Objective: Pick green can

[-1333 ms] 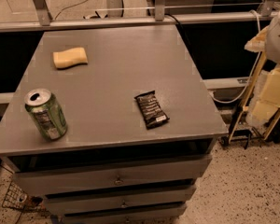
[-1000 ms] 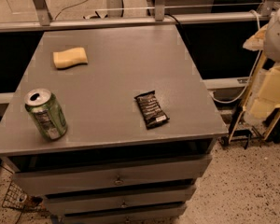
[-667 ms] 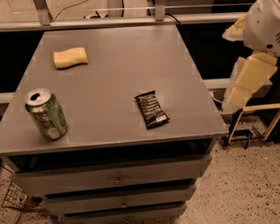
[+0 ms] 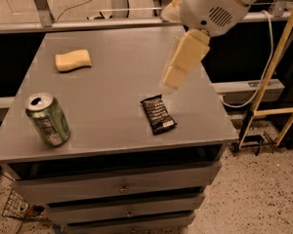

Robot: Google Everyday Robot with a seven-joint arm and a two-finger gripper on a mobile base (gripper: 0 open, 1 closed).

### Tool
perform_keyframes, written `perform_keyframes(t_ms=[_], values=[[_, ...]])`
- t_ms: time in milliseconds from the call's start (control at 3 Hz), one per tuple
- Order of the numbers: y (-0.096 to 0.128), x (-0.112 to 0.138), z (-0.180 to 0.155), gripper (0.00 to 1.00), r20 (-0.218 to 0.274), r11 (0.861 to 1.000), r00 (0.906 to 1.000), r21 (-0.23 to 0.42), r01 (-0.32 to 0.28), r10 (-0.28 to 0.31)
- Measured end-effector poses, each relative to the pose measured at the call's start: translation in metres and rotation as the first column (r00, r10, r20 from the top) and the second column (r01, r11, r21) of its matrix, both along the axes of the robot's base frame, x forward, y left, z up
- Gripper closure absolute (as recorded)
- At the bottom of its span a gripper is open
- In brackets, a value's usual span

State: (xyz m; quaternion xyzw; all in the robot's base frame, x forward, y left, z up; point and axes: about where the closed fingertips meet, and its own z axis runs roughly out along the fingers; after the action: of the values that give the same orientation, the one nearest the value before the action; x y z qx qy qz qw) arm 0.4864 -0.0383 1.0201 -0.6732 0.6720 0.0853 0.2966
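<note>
The green can (image 4: 47, 119) stands upright near the front left corner of the grey table (image 4: 117, 77). It has a silver top with an open pull-tab hole and pale label patches on its side. My gripper (image 4: 173, 77) hangs from the white arm (image 4: 212, 6) above the right half of the table, just above and behind the black snack wrapper (image 4: 157, 113). It is far to the right of the can and touches nothing.
A yellow sponge (image 4: 73, 60) lies at the back left of the table. Drawers (image 4: 122, 188) sit under the tabletop. A yellow frame (image 4: 278, 67) and a white cable (image 4: 263, 77) stand to the right of the table.
The arm has swung in from the right edge of the view to above the right half of the table. The can, wrapper and sponge have not moved.
</note>
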Motion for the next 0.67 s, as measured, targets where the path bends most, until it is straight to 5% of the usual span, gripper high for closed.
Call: perform_keyframes(t_ms=[667], values=[[0.015,0.001,-0.010,0.00,-0.019,0.999,0.9996,0.039,-0.019,0.020]])
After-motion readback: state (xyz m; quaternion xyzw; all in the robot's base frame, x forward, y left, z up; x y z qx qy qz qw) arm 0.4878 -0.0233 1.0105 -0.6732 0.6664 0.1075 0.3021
